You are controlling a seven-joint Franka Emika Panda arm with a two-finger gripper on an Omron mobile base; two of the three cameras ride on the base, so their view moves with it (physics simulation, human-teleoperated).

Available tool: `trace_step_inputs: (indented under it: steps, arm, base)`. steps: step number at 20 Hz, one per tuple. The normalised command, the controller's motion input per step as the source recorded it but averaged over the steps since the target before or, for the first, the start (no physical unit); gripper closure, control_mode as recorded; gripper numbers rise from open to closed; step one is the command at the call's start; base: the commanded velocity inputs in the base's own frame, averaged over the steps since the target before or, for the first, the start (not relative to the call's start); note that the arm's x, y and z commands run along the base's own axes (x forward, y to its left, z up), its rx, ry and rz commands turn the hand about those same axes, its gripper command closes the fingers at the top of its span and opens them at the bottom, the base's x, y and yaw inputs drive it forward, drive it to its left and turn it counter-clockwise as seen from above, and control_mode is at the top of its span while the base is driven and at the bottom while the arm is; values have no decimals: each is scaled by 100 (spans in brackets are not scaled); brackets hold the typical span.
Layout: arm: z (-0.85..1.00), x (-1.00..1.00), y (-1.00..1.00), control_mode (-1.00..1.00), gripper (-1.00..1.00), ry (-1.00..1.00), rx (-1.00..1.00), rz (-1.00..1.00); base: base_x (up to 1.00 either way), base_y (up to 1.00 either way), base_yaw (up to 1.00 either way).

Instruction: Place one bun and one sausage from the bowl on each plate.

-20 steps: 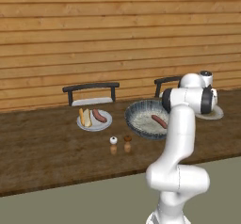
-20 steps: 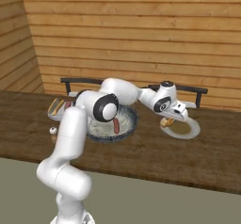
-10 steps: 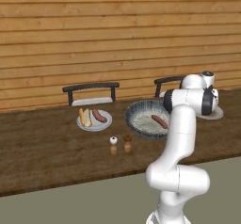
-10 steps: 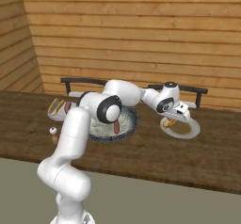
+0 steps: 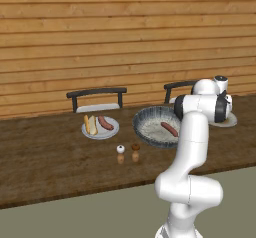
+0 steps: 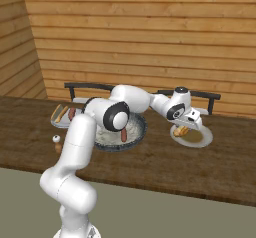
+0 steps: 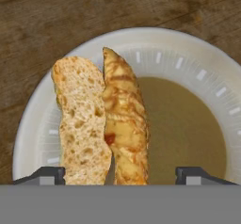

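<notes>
wall [image 5: 125,42]: horizontal planks, warm orange-brown w/ darker seams. counter [image 5: 45,157]: dark brown wood grain. bowl [image 5: 150,113]: dark grey-blue rim, pale speckled inside; sausage [image 5: 169,129] in it reddish-brown. left plate [image 5: 113,131]: pale grey-white; bun on it tan-yellow, sausage red-brown. right plate [image 7: 188,58]: white rim w/ pale radial ticks, olive-beige centre. bun [image 7: 101,124]: golden crust w/ brown patches, cut face pale, porous. shakers [image 5: 128,153]: one white-topped, one brown-topped.

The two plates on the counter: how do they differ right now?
The left plate holds a bun and a sausage; the right plate holds a bun only. The open gripper hangs over the right plate; nothing is above the left plate. Both are small, round and pale.
</notes>
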Motion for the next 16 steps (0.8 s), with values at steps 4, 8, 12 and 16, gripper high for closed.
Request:
trace_step_inputs:
  steps: [4,8,12,16]
  arm:
    - [0,-42,0,-100,-100,-1,0,0]
    - [4,-100,12,-100,-100,1,0,-3]
    - [52,-82,63,-100,-100,0,-2,-1]
    - [73,-55,92,-100,-100,0,-1,0]
  base:
    - [0,0,0]
    - [0,0,0]
    - [0,0,0]
    - [0,0,0]
